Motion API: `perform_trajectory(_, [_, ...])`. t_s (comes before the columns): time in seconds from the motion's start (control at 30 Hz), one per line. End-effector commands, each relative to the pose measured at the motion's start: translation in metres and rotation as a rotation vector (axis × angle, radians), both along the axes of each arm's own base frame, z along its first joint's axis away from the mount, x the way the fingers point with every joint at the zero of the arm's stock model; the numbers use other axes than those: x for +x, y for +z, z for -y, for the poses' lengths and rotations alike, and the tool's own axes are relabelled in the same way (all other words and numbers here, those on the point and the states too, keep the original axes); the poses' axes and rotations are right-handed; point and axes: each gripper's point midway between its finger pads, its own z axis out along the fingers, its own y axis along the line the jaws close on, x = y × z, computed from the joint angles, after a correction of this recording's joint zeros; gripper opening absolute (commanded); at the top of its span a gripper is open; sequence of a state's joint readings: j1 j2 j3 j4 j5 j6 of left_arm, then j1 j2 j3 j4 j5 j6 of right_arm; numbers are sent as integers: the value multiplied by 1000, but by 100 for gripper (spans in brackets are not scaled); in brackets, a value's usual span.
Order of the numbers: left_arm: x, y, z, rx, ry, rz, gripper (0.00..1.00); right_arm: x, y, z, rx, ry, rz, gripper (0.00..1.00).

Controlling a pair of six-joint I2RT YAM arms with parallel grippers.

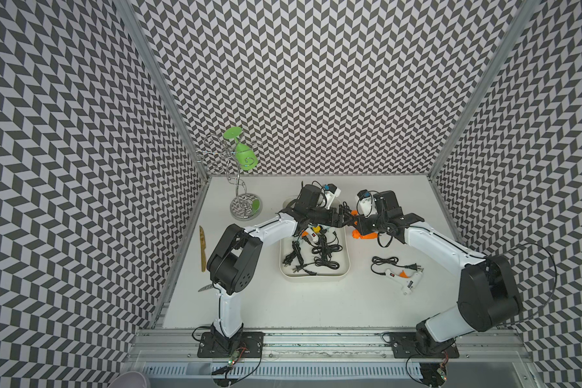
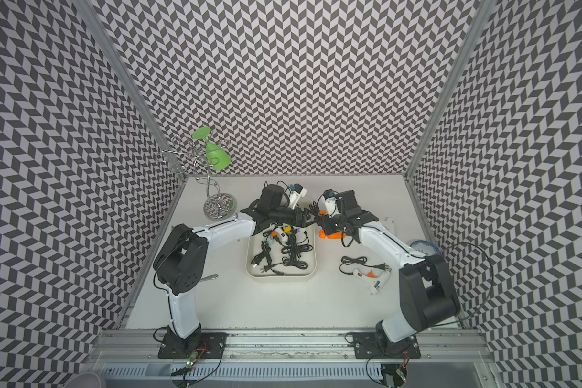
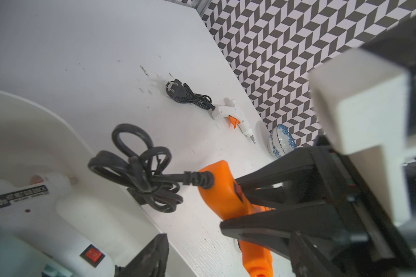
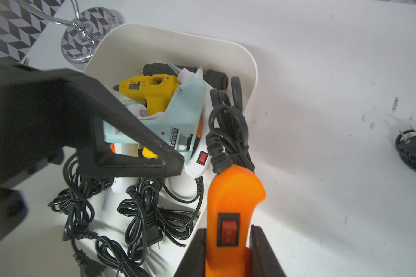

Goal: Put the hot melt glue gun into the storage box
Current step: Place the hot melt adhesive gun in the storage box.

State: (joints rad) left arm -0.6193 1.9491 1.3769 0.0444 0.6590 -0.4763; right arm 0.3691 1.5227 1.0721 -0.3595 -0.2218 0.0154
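My right gripper (image 4: 228, 230) is shut on the handle of an orange hot melt glue gun (image 4: 233, 196), held just outside the right rim of the cream-white storage box (image 1: 313, 277). The gun's bundled black cord (image 4: 226, 124) hangs over that rim. My left gripper (image 1: 341, 215) stands open above the box's right side, facing the orange gun (image 1: 367, 235), with one black finger (image 4: 130, 144) over the contents. Inside lie a yellow gun (image 4: 151, 90), a pale blue gun (image 4: 183, 112), a white gun (image 4: 199, 163) and coiled cords. Another white glue gun (image 1: 405, 278) lies on the table right of the box.
A chrome glass rack (image 1: 239, 201) with a hanging green glass (image 1: 244, 154) stands at the back left. A bamboo knife (image 1: 202, 248) lies along the left wall. A blue-patterned bowl (image 2: 424, 248) sits near the right wall, behind my right arm.
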Motion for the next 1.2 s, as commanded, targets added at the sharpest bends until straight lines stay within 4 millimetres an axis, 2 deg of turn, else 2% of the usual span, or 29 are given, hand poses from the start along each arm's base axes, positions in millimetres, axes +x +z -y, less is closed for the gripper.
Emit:
perform_trajectory(0.0, [3,13,15,-47,5,20,83,-2,55,-31,125,86,163,18])
perform_trajectory(0.1, [7,18,17,-73,18,8,83,-8,62,-35,149,101,189,19])
perform_trajectory(0.3, [5,38,25,-131,3,17,82,-12,48,-47,132,129,138,19])
perform_trajectory(0.5, [-1,40,30,-154,-22,-1,81,-17,59,-67,135,166,173,19])
perform_trajectory(0.57, [-4,43,30,-176,-27,-10,81,-15,53,-68,128,155,154,19])
perform_trajectory(0.67, [-11,59,26,-217,-33,14,81,-10,36,-63,90,123,111,18])
perform_trajectory(0.77, [-15,74,20,-241,-25,52,82,-10,32,-65,97,125,97,18])
perform_trajectory(0.87, [-14,72,23,-222,-36,43,82,-11,46,-70,133,138,126,18])
perform_trajectory(1.03, [-19,51,25,-190,-52,-4,79,-10,81,-66,164,122,226,18])
perform_trajectory(1.1, [-21,47,23,-188,-56,-9,76,-10,90,-64,168,114,253,19])
perform_trajectory(1.17, [-22,46,23,-185,-61,-9,69,-11,97,-63,170,110,274,19])
